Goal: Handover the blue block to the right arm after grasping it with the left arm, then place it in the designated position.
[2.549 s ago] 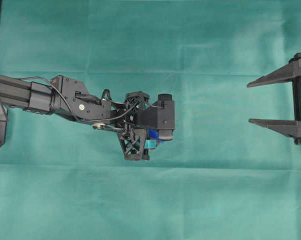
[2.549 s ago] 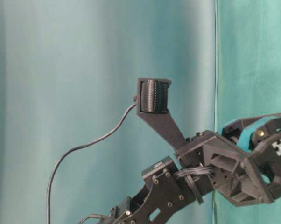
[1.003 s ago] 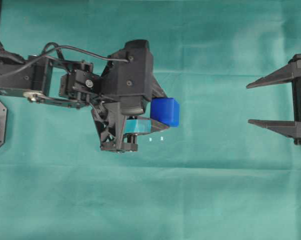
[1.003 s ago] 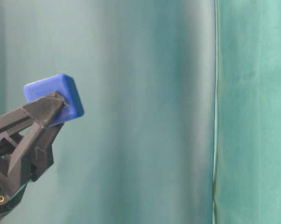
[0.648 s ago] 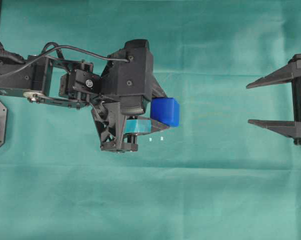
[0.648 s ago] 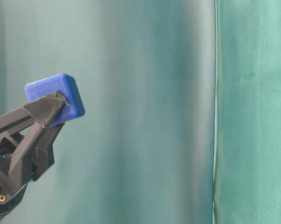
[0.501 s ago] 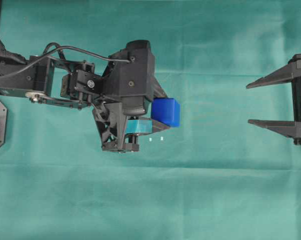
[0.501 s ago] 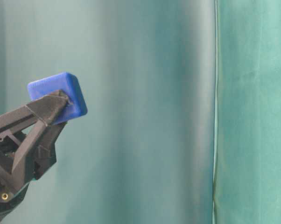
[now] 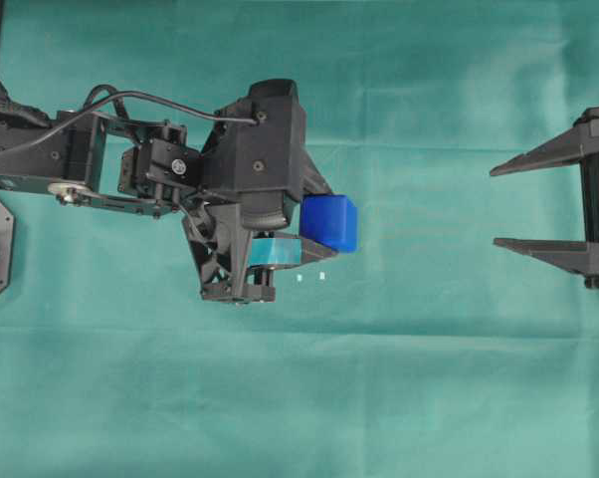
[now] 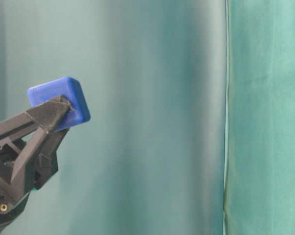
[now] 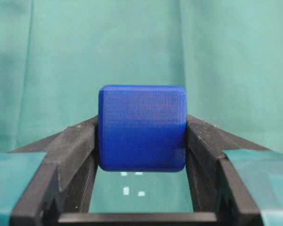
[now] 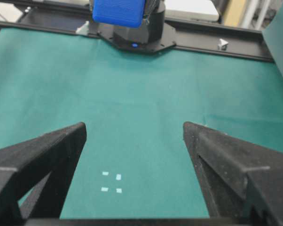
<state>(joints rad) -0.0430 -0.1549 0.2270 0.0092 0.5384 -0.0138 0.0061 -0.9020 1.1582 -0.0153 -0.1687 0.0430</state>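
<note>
Left arm [image 9: 130, 179]: taped fingers [image 11: 71, 155] clamp the blue block [image 9: 328, 223] at their tips, raised above the surface [image 9: 299, 398]. Designated position [image 12: 111, 182]: below, between both arms. Right arm's gripper [image 9: 499, 204]: fingers spread wide, empty, well apart. Risk: shallow tip grip; a misaligned handover could knock the block loose.

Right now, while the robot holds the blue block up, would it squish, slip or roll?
Probably no squishing: the blue block keeps straight sides where the left gripper jaws press it. It might slip a little, since it looks smooth and only its lower part is pinched. It likely won't roll; its faces are flat, with only rounded edges.
</note>
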